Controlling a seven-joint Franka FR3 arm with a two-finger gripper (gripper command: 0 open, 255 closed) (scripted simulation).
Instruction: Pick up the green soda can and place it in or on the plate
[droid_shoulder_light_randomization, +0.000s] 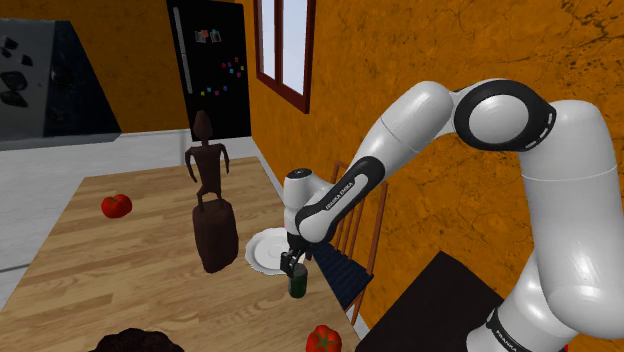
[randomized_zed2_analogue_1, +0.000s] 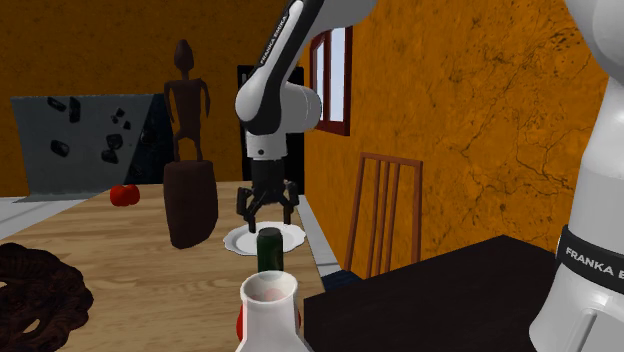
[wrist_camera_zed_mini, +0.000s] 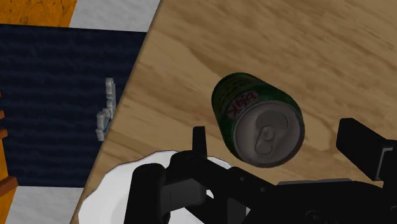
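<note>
A dark green soda can (wrist_camera_zed_mini: 257, 118) with a silver lid stands upright on the wooden table, close to the table's edge. In the shoulder view the can (droid_shoulder_light_randomization: 296, 284) is just in front of the white plate (droid_shoulder_light_randomization: 262, 250). My black gripper (randomized_zed2_analogue_1: 266, 208) hangs open just above the can (randomized_zed2_analogue_1: 270, 250), fingers spread wide and touching nothing. In the wrist view the gripper (wrist_camera_zed_mini: 280, 145) straddles the can's lid, and the plate (wrist_camera_zed_mini: 118, 191) lies beside one finger. The plate (randomized_zed2_analogue_1: 290, 238) sits right behind the can in the second exterior view.
A tall dark figurine (droid_shoulder_light_randomization: 210, 205) on a block stands beside the plate. Red tomatoes lie far back (droid_shoulder_light_randomization: 116, 206) and near the front edge (droid_shoulder_light_randomization: 323, 340). A white vase (randomized_zed2_analogue_1: 270, 315) and a dark basket (randomized_zed2_analogue_1: 35, 295) are at the front. A wooden chair (randomized_zed2_analogue_1: 385, 210) stands off the table's edge.
</note>
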